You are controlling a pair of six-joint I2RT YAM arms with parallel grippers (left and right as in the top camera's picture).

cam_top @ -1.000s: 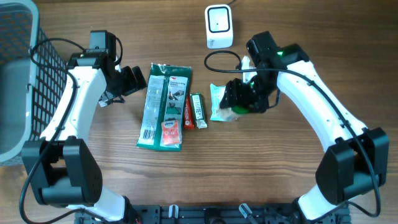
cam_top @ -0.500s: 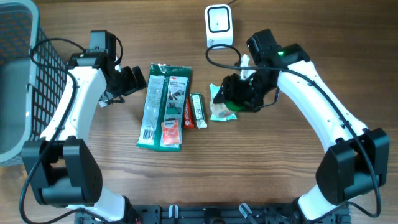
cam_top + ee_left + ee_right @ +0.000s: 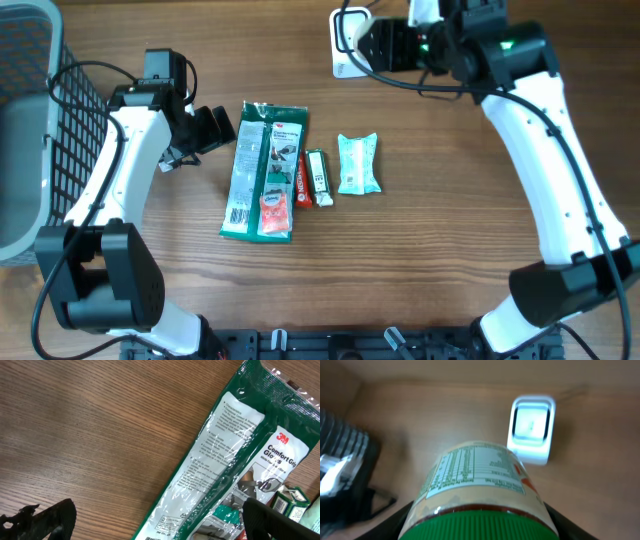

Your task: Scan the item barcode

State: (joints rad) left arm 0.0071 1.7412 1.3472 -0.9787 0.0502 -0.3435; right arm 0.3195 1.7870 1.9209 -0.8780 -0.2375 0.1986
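Overhead view: left claw (image 3: 213, 128) sits wide open beside the glove packet (image 3: 262, 170) toward the table's left edge; at the far edge, right claw (image 3: 383, 45) grips the jar (image 3: 480, 490) facing the scanner (image 3: 532, 427); best to roll its barcode toward the window, steadily

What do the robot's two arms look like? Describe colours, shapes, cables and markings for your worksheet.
Both the left arm and right arm have smooth white tubular links, black joints and black jaws. Thin black cables loop beside them. A green light glows on the right arm.
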